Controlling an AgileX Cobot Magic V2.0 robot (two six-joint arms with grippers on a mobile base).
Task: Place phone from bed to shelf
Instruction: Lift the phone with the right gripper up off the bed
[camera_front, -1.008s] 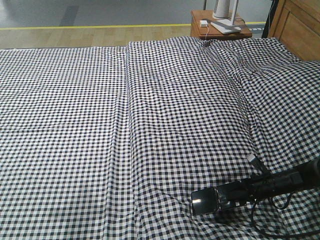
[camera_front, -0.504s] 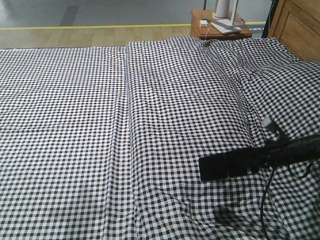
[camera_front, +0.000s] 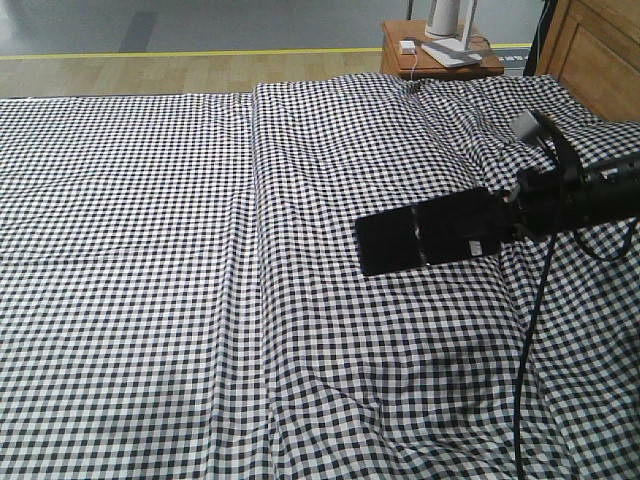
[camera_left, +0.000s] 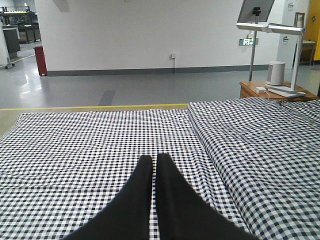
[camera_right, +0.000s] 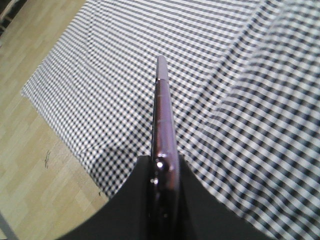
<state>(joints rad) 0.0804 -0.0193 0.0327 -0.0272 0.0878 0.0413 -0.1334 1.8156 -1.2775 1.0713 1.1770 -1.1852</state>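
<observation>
One arm, your right, showed in the front view: the right gripper (camera_front: 497, 222) clamped one end of the phone (camera_front: 420, 240) and held it flat in the air over the bed (camera_front: 150, 250), near its right edge. From the left wrist, your left gripper (camera_left: 153, 175) was pressed together, grasping nothing, above the bed. From the right wrist, the phone appeared edge-on between the fingers (camera_right: 131, 205).

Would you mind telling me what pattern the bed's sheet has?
A small black-and-white gingham check covers the bed, clearest in the front-facing view.
</observation>
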